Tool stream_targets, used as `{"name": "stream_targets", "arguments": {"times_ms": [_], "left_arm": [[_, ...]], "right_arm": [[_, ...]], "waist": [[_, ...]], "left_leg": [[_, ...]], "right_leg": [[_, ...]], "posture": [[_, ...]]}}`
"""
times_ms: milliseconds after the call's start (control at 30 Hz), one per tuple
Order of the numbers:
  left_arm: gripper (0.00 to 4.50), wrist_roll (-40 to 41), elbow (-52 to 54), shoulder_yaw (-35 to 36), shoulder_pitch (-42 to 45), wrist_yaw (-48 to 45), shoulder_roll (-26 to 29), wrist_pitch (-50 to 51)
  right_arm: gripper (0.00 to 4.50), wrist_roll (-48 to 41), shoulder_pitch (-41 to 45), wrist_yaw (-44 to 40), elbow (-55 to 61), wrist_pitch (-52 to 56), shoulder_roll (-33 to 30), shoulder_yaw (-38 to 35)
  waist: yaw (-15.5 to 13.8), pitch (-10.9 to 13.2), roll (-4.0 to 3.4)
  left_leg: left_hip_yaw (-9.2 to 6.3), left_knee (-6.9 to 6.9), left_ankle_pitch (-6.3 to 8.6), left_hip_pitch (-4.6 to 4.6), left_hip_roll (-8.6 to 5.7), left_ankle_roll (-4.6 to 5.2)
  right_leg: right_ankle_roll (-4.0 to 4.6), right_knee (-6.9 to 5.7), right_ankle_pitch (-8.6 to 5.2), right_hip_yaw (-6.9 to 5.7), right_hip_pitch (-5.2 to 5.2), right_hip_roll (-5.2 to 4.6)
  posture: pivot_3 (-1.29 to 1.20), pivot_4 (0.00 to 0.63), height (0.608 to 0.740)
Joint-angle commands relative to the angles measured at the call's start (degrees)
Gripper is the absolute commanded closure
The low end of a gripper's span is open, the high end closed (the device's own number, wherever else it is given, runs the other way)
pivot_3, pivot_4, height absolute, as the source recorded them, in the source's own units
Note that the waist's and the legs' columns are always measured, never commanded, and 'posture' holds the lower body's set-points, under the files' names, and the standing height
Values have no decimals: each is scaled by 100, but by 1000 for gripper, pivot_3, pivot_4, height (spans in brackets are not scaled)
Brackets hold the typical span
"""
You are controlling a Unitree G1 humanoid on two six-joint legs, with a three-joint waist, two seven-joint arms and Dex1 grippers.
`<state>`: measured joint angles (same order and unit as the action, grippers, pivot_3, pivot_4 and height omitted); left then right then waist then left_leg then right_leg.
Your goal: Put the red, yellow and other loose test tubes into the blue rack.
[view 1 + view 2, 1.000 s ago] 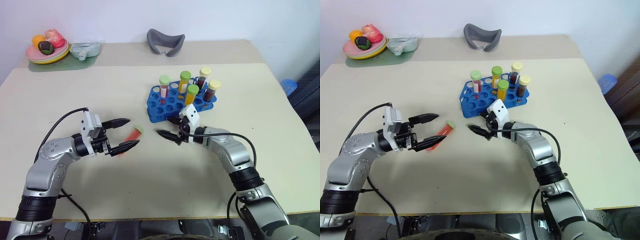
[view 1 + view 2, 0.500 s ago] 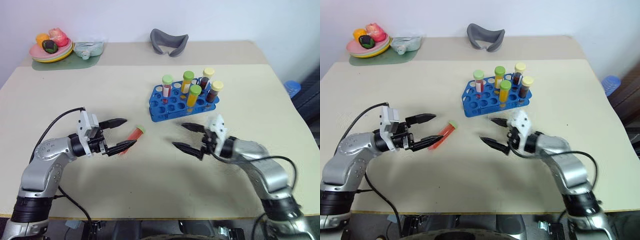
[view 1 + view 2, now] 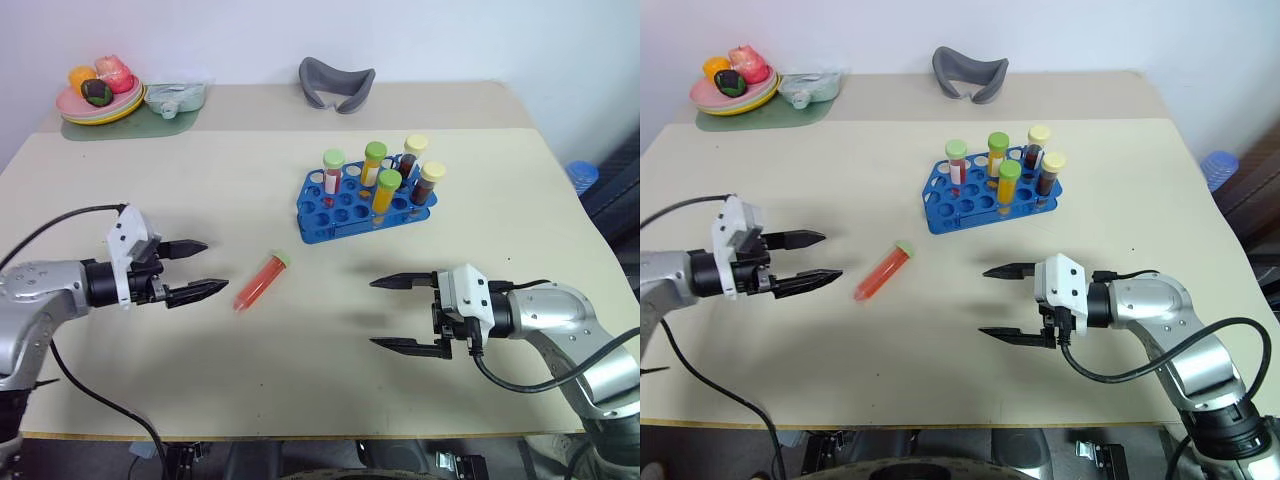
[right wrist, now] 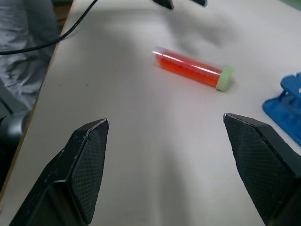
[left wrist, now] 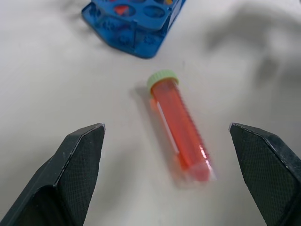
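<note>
A red-orange test tube [image 3: 260, 283] with a pale green cap lies flat on the table, also seen in the left wrist view [image 5: 178, 125] and the right wrist view [image 4: 190, 68]. My left gripper [image 3: 212, 266] is open a little to its left, pointing at it without touching. The blue rack [image 3: 365, 205] stands behind the tube and holds several upright capped tubes, red, yellow and dark. My right gripper [image 3: 375, 314] is open over bare table in front of the rack, to the right of the lying tube, with nothing between its fingers.
At the back left, a plate of toy food [image 3: 100, 95] sits next to a clear container on a green mat [image 3: 175, 97]. A grey curved object [image 3: 337, 82] lies at the back centre. A blue object [image 3: 582, 175] shows beyond the table's right edge.
My left gripper drew back to the left, off the lying tube it had straddled. My right gripper pulled away from the rack toward the front right and rolled. The tube stayed put.
</note>
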<state>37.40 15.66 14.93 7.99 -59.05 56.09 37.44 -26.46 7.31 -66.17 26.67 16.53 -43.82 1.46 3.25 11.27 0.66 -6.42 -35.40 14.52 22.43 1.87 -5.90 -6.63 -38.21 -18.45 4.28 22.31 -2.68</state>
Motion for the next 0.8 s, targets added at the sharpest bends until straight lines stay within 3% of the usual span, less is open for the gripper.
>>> {"name": "stream_targets", "arguments": {"times_ms": [33, 233, 367, 500, 600, 700, 800], "left_arm": [[123, 248, 584, 264, 159, 597, 7, 592], [123, 461, 1480, -330, 398, 1371, 357, 2185], [123, 755, 1681, -731, 876, 1554, 462, 3090], [123, 559, 1765, -1248, 1323, 1826, 594, 3605], [123, 545, 1719, -1581, 1980, 2203, 294, 4205], [123, 536, 1423, -1773, 2788, 2657, -426, 5212], [123, 590, 1064, -2078, 3245, 3069, -748, 5506]], "right_arm": [[520, -112, 234, -186, -255, -253, 31, -55], [520, -293, 506, 73, -339, -26, 207, -75], [520, -210, 418, 218, -329, -51, 248, -63], [520, -223, 354, 382, -248, -19, 289, -64], [520, -212, 337, 495, -235, -27, 330, -44], [520, -189, 343, 545, -258, -47, 338, -37], [520, -172, 364, 548, -308, -80, 311, -67]], "waist": [[-13, 0, 0], [-33, 2, 2], [-70, 2, 3], [-72, 3, 5], [-73, 4, 5], [-88, 4, 7], [-67, 5, 10]], "left_leg": [[0, 0, 0, 0, 0, 0], [0, 1, 0, 0, 0, 0], [-1, 1, 0, 1, 0, -1], [0, 1, 0, 1, -1, 0], [-1, -1, 0, 1, -1, -1], [-1, -12, 0, 5, -2, -1], [-1, -23, 1, 10, -3, 2]], "right_leg": [[0, 1, 0, 0, -1, -1], [0, -1, 0, 0, 3, 1], [0, -1, 0, 0, 2, 1], [0, 1, 0, 0, 1, 0], [0, -1, 0, -1, 2, 2], [-1, -3, 1, -2, -1, 1], [-2, -4, 1, -3, -3, 1]], "posture": [[0, 150, 740], [0, 150, 740], [0, 150, 740], [0, 150, 740], [0, 150, 740], [0, 150, 740], [0, 150, 740]]}}
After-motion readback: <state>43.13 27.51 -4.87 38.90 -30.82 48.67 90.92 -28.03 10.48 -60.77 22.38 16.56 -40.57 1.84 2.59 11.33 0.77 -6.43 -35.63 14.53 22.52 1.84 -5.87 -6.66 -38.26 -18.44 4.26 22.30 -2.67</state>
